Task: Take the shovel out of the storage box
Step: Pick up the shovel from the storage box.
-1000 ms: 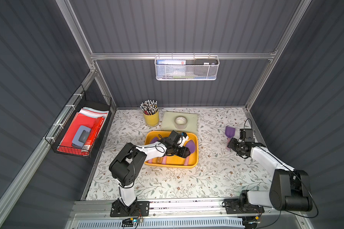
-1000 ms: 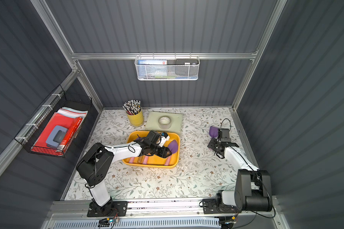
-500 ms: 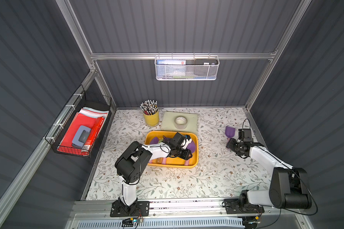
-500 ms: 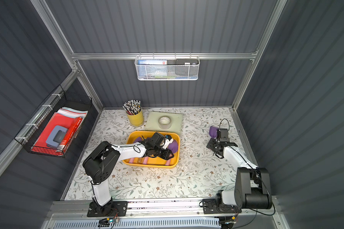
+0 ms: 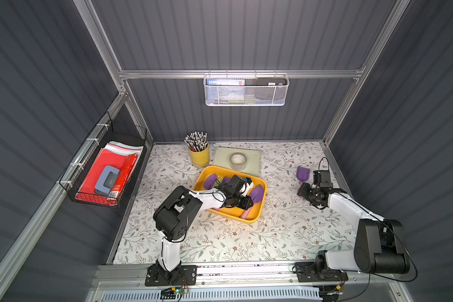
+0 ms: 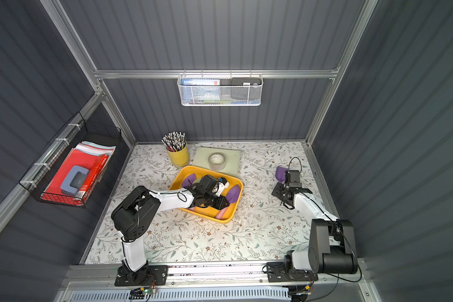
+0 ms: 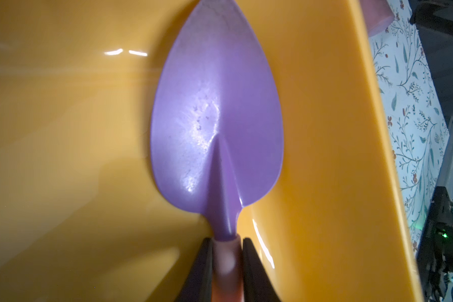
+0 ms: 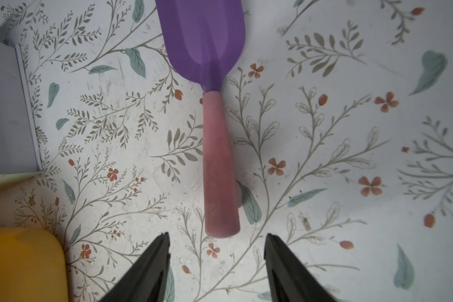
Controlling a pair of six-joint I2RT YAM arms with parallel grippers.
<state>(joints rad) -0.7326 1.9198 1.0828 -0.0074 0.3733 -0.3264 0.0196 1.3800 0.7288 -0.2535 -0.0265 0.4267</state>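
Left wrist view: left end effector (image 7: 226, 261) clamps the handle of the pointed shovel (image 7: 217, 117) inside the storage box (image 7: 63, 130); right end effector (image 8: 216, 251) stands open beside a second shovel (image 8: 217, 157).

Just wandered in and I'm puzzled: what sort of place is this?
Likely a mock-up desk nook for robot trials: a pencil cup, a tape roll and a wire basket of folders.

white links (image 5: 207, 200), black joints (image 5: 171, 219), thin cables (image 5: 324, 158)

shovel handle (image 7: 225, 266) blurred, cut off at edge; loose shovel's blade (image 8: 202, 39) cropped
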